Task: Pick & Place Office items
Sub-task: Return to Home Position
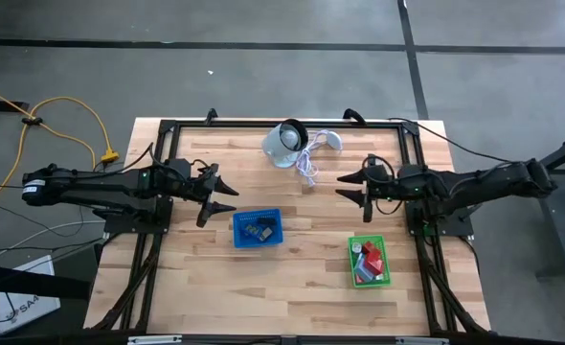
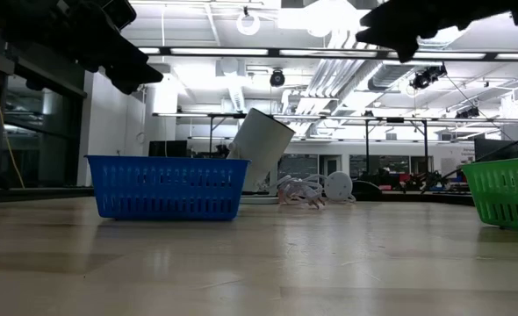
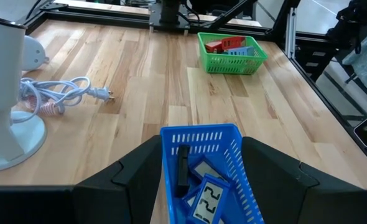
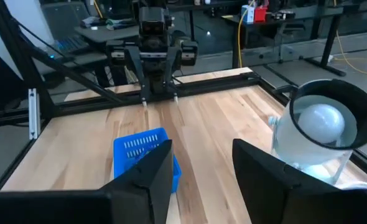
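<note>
wooden desk [image 1: 196, 278] under two arms: left gripper [image 1: 233, 197] and right gripper [image 1: 340, 186] hover with fingers partly open, holding nothing. blue basket [image 3: 199, 135] holds three dark blue-black rectangles [image 3: 205, 199]; green basket [image 3: 230, 62] shows two red blocks [image 3: 232, 42] and one pale blue block [image 3: 241, 51].

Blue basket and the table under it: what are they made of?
Blue basket: probably moulded plastic, going by its uniform colour and thin slotted mesh walls. Table: looks like wood, butcher-block style, with pale joined strips, visible grain and a soft sheen.
</note>
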You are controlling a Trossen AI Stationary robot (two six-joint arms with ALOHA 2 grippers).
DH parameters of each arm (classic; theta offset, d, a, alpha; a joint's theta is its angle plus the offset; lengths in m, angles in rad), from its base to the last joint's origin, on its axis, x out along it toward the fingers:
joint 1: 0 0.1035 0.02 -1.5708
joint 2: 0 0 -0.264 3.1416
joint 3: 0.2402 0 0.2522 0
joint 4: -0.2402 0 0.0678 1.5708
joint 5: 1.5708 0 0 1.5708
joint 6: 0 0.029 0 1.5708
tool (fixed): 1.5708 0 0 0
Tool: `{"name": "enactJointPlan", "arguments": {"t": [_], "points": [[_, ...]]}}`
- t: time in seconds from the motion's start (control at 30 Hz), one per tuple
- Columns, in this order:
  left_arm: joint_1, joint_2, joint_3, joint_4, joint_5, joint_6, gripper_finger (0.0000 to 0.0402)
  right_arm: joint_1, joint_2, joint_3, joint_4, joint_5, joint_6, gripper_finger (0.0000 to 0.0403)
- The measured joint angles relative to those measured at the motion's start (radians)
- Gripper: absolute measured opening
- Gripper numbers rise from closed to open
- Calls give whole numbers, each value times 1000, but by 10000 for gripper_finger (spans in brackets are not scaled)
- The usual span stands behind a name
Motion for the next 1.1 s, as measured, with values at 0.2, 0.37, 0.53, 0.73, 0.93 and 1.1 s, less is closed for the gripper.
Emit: {"name": "enactJointPlan", "arguments": {"t": [0.2,0.37,0.53,0.73,0.93,1.1], "points": [[0,0,0,0,0,0,211,0,-103,-89,9,5,12,153],[0,0,0,0,0,0,211,0,-156,-133,33,6,35,153],[0,0,0,0,0,0,211,0,-219,-178,40,5,37,153],[0,0,0,0,0,0,211,0,-308,-250,36,4,75,153],[0,0,0,0,0,0,211,3,-410,-331,74,-4,54,153],[0,0,0,0,0,0,211,3,-481,-374,75,-26,49,153]]}}
